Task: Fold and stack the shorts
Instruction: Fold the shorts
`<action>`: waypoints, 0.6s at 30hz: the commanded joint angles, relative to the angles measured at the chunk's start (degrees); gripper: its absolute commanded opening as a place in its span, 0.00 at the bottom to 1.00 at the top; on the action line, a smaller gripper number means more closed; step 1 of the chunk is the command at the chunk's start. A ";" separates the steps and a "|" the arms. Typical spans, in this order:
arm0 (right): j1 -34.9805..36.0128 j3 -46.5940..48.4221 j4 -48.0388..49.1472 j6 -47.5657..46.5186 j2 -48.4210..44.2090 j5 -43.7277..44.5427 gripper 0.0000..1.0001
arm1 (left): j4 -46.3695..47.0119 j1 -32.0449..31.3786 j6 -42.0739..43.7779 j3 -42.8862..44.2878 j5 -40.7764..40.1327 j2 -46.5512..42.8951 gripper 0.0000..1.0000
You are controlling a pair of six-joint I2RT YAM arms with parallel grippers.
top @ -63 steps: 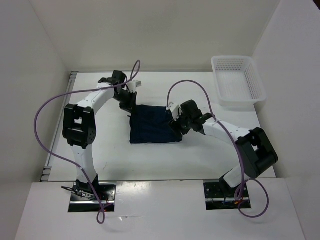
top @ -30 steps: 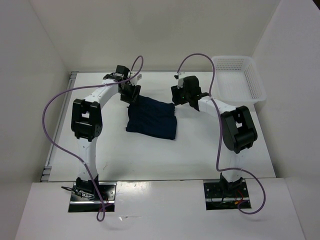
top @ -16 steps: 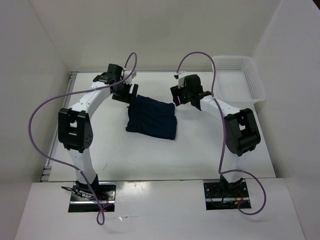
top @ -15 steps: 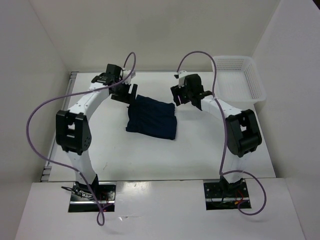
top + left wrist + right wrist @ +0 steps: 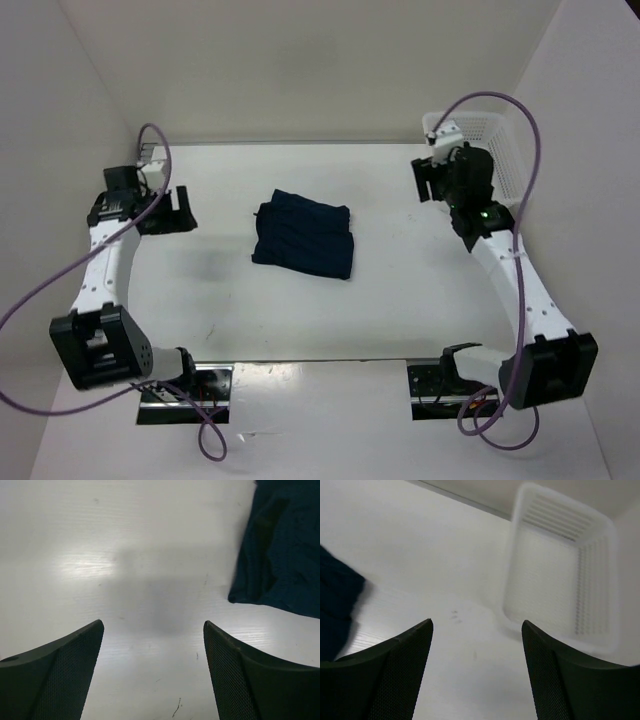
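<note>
Two grippers stand clear of the work, both empty. The left gripper [image 5: 186, 209] holds its jaws wide apart, over bare table [image 5: 400, 290] at 9 o'clock from the table centre. The right gripper [image 5: 428, 180] is likewise spread wide at 2 o'clock, just beside the white mesh basket [image 5: 507, 150].

The shorts [image 5: 303, 235] lie near the table centre as a compact, roughly square packet, well apart from both grippers. In the left wrist view their near corner [image 5: 285, 555] sits at 2 o'clock from the fingers. In the right wrist view a dark edge [image 5: 335, 610] shows at 9 o'clock.

Judgement: the fold appears done and placement remains.

1. Inspect the 12 o'clock edge of the packet, which looks slightly rumpled.
2. Approach from opposite sides, at 9 and 3 o'clock.
3. Pinch through all layers, not the top ply alone.
4. Lift both sides evenly so the fold does not open.
</note>
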 commanded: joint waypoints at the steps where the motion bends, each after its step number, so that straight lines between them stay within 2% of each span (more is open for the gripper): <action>1: -6.63 -3.87 -3.72 -2.17 -5.23 2.12 0.77 | 2.67 4.91 0.27 -4.08 -0.46 -8.41 0.88; 4: -9.55 -7.64 -3.72 -1.03 -10.76 1.51 0.77 | 3.20 9.14 0.27 -8.91 -1.01 -13.34 0.91; 9: -10.08 -11.08 -4.86 2.83 -16.13 -2.53 0.78 | 3.73 10.82 0.27 -10.95 2.42 -15.90 0.92; 10: -10.08 -11.95 -4.86 2.84 -16.14 -3.15 0.78 | 3.73 10.82 0.27 -10.95 2.94 -16.42 1.00; 14: -10.08 -13.19 -4.25 4.32 -16.14 -8.59 0.78 | 2.24 10.82 0.27 -10.95 11.36 -15.90 1.00; 18: -6.66 -12.58 -2.93 7.14 -8.08 -16.14 0.74 | 1.10 10.82 0.27 -9.81 14.11 -14.84 1.00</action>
